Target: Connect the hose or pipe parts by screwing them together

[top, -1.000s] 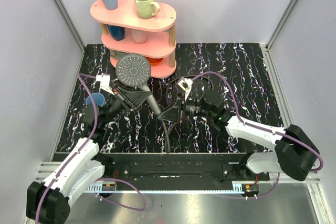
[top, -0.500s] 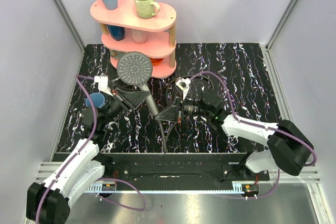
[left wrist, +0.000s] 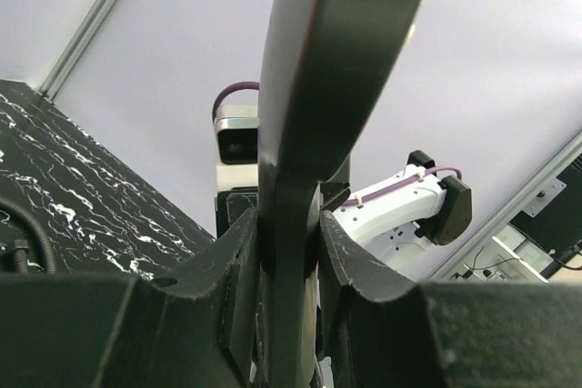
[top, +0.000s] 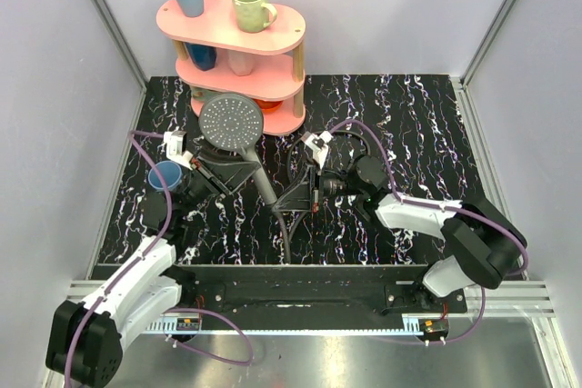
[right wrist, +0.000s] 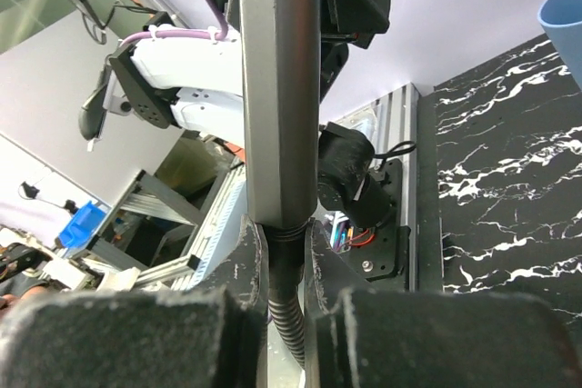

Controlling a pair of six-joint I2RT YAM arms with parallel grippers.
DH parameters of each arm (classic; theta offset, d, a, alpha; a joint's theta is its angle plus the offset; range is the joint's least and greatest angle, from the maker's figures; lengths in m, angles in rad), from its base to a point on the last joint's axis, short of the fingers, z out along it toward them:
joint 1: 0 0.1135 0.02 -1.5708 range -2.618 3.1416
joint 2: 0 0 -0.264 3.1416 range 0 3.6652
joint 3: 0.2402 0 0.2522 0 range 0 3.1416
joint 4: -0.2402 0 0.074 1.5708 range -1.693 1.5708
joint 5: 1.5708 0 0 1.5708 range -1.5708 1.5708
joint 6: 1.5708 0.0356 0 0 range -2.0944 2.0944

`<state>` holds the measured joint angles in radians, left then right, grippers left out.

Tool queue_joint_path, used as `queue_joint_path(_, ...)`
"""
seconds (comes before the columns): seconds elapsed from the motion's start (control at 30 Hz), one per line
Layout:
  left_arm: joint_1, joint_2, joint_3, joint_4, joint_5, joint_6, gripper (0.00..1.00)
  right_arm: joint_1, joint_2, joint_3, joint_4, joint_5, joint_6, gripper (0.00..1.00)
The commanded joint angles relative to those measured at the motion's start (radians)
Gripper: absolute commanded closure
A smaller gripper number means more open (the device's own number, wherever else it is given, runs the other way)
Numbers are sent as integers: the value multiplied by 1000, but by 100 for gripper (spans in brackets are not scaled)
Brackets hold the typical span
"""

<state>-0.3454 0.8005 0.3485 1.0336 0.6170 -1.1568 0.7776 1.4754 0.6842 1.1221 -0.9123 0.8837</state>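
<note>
- Top external view: we see the shower head (top: 231, 121) held up above the black marbled worktop (top: 409, 124), its round grey face turned upward, just in front of the pink shelf (top: 238, 29).
- The left end effector (top: 244, 168) is clamped tight on the head's dark handle; the left wrist view shows both fingers (left wrist: 232, 265) pressed against it.
- The right end effector (top: 296, 195) is closed on the grey hose (top: 285, 241) right where it meets the handle's end.
- From there the hose runs toward the worktop's near edge.
</note>
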Motion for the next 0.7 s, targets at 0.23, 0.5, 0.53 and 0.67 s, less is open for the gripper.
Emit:
queue_joint_path(0.23,-18,3,-9,54,139,-14,100,-69,85,83,289,58,205,88)
queue_joint_path(0.5,-9,-127,119,-590,-121,256,100,-72,48,57,64,125,87,55)
queue_joint_path(0.53,-7,-132,136,-646,-147,281,100,-70,40,48,35,133,81,51)
queue_joint_path(0.67,-4,-116,181,-785,-206,328,100,-78,19,40,-53,167,54,29)
